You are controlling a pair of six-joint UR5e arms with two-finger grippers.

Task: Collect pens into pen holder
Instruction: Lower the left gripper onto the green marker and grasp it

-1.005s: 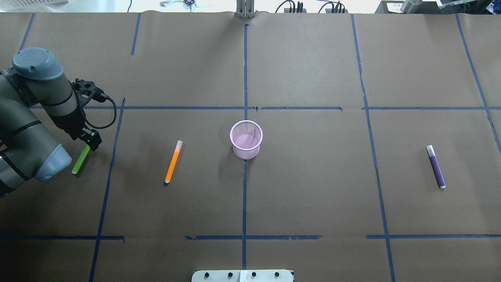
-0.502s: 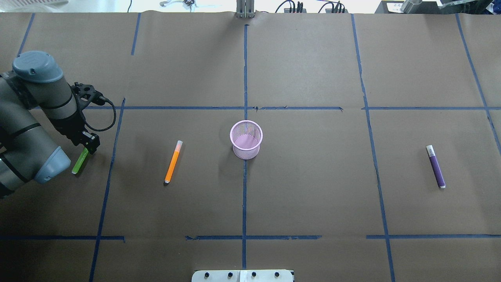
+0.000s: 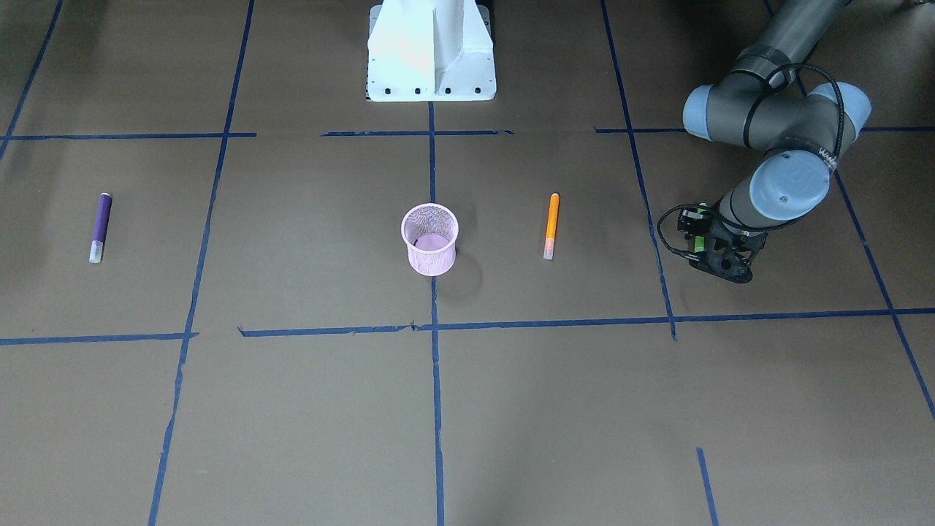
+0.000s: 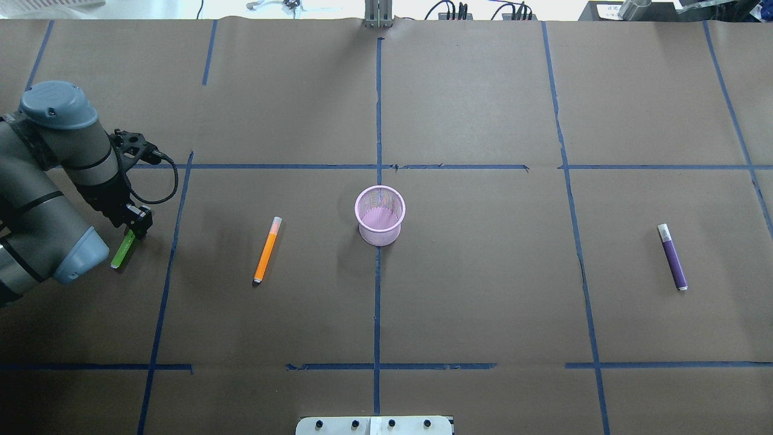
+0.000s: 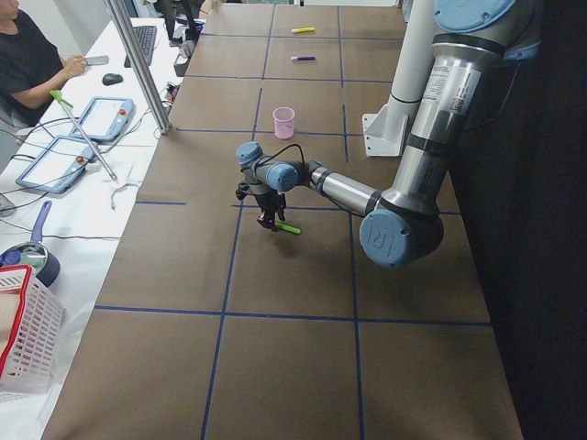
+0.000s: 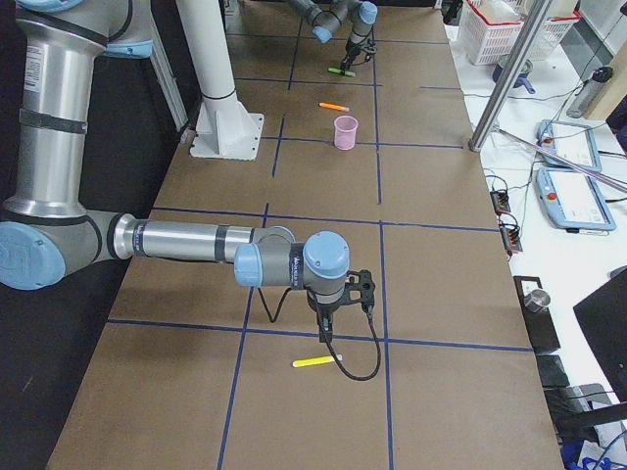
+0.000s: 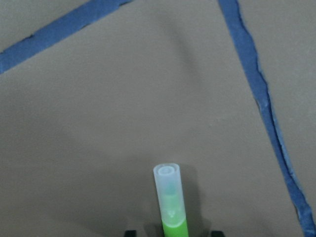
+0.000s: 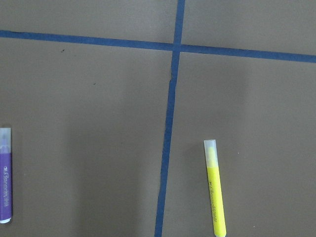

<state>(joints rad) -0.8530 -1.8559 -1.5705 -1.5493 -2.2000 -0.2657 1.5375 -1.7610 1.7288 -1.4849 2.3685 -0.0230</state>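
While the left gripper (image 4: 136,225) hung with fingers seemingly spread astride its cap end, the green pen (image 4: 122,254) looked light, rigid and slick, best pinched mid-barrel; the right gripper (image 6: 326,333) could not be judged.

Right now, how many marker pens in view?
4. Green marker pen at left gripper; orange pen left of pink wire-mesh cup; purple pen far right; yellow pen beyond it.

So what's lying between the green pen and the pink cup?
Only the orange pen lies between the green pen and pink cup, seen in the overhead view.
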